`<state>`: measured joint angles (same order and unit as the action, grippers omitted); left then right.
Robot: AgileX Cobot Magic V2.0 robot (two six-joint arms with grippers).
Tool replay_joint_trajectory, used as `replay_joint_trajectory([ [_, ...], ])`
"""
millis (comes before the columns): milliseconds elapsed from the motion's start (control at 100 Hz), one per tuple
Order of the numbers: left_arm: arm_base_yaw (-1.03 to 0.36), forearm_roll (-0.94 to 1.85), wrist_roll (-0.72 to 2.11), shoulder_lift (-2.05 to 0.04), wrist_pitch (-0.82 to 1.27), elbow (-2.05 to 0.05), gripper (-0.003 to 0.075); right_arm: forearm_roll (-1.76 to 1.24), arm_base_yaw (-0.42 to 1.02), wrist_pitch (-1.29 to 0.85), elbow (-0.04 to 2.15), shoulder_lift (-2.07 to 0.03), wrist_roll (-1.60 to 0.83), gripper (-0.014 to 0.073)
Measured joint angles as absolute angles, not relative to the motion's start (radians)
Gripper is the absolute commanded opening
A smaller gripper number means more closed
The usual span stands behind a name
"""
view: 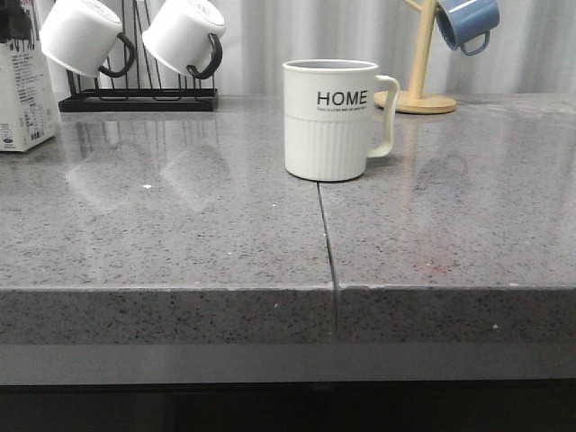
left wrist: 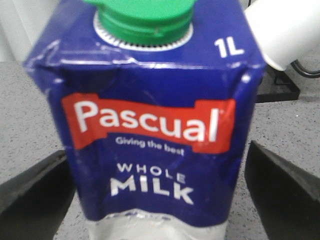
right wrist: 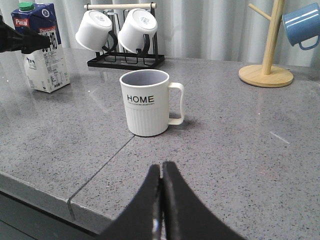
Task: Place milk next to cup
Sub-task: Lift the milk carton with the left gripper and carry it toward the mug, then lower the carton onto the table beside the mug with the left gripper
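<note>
The milk (left wrist: 150, 125) is a carton with a dark blue top, a green cap and a white lower part. It stands at the counter's far left (view: 22, 99) and also shows in the right wrist view (right wrist: 45, 55). My left gripper (left wrist: 157, 200) is open and straddles the carton, one black finger (left wrist: 30, 200) on each side, with a narrow gap at the right one. The cup (view: 330, 119), a cream ribbed "HOME" mug, stands mid-counter, well right of the milk, and shows in the right wrist view (right wrist: 147, 102). My right gripper (right wrist: 161, 167) is shut and empty, in front of the cup near the counter's front edge.
A black rack (view: 135, 99) with two white black-handled mugs (view: 85, 36) stands at the back left, just behind the milk. A wooden mug tree (view: 423, 90) with a blue mug (view: 468, 22) stands at the back right. A seam (view: 326, 234) runs across the grey counter.
</note>
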<state>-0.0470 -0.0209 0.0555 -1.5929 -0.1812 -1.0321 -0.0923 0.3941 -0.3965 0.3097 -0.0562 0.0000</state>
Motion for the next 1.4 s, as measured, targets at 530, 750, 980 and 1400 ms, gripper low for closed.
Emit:
replay_joint_trajectory([
  [530,-0.047,-0.021,0.055,-1.634,-0.225,-1.054,0.0255,-0.092,0.394,-0.396,0.31,-0.056,0.0,-0.0065],
  [750,-0.054,-0.021,0.053,-1.635,-0.225,-1.054,0.021,-0.092,0.394,-0.396,0.31,-0.056,0.0,-0.0065],
  [980,-0.154,-0.015,0.053,-1.6,-0.219,-1.054,0.021,-0.092,0.394,-0.396,0.31,-0.056,0.0,-0.0065],
  [1400,-0.451,0.049,0.053,-1.573,-0.275,-1.054,0.021,-0.092,0.394,-0.396,0.31,-0.056,0.0,-0.0065],
])
